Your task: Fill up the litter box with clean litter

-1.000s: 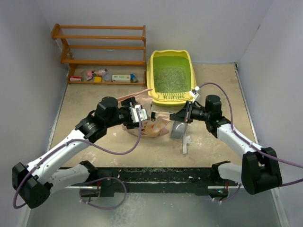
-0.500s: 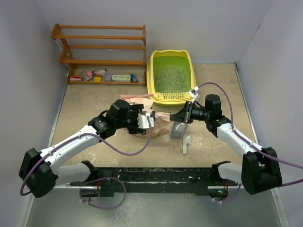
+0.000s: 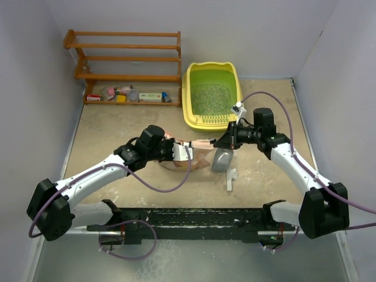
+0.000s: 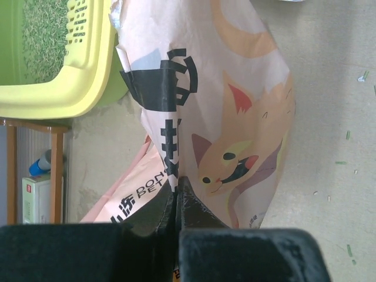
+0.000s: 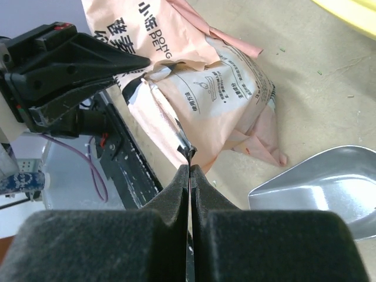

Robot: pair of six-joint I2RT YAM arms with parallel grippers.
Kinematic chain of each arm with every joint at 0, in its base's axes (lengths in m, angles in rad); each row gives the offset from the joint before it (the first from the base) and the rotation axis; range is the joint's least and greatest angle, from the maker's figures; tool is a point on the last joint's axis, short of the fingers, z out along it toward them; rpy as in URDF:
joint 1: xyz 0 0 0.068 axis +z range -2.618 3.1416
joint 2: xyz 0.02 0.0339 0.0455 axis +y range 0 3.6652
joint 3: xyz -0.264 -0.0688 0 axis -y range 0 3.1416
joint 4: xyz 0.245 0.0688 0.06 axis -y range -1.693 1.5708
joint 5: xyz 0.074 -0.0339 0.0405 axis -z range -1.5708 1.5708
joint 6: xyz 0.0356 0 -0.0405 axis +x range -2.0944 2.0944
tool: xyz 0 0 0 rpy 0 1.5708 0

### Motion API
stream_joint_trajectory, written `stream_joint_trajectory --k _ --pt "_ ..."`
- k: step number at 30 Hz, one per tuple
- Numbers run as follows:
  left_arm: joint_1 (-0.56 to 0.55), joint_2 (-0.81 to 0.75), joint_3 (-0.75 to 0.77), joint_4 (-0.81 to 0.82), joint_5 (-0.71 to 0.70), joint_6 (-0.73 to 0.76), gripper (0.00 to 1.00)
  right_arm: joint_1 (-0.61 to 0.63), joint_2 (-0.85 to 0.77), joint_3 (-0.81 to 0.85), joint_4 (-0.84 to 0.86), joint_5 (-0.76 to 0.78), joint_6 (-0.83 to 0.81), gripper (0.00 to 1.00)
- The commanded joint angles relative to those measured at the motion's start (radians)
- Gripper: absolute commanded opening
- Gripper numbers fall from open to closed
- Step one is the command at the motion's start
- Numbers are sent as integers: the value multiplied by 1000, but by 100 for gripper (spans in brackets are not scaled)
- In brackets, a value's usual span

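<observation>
The yellow litter box [image 3: 210, 121] with its green basin stands at the back of the table, and pale clean litter [image 3: 211, 97] covers its floor. In front of it lies the crinkled pink-tan litter bag [image 3: 197, 158], stretched between both arms. My left gripper [image 4: 176, 187] is shut on a fold of the bag [image 4: 241, 117] beside the cat print. My right gripper [image 5: 190, 169] is shut on the bag's torn edge [image 5: 187, 148]. From above, the left gripper [image 3: 185, 151] sits at the bag's left and the right gripper [image 3: 219, 143] at its right.
A grey scoop [image 3: 222, 160] lies on the table just right of the bag, under the right gripper, also in the right wrist view [image 5: 320, 188]. A wooden shelf rack [image 3: 126, 59] with small items stands at the back left. Spilled granules dot the sandy floor.
My left arm has lowered to the bag and its jaws have gone from open to shut on a fold. The right gripper has stayed almost in place, holding the bag's edge.
</observation>
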Motion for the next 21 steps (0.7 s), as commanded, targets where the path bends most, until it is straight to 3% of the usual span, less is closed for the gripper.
stream_joint_trajectory --k 1,6,9,11,13,15,21 --pt "3 1 36 -16 -24 -69 0 -5 28 68 -80 18 -99 0" --pt "2 -27 7 76 -58 -94 0 -4 38 90 -17 -81 23 2" --pt "2 -35 0 103 -105 -97 0 -4 19 112 -55 -57 58 22" --pt "2 -27 14 88 -124 -99 0 2 -19 145 -149 9 -13 41" --pt "0 -19 34 75 -131 -107 0 25 -54 191 -247 94 -112 48" --pt "-2 -16 57 70 -128 -131 0 66 -81 217 -295 162 -187 51" --pt "-1 -12 108 51 -87 -189 0 243 -145 151 -204 340 -335 51"
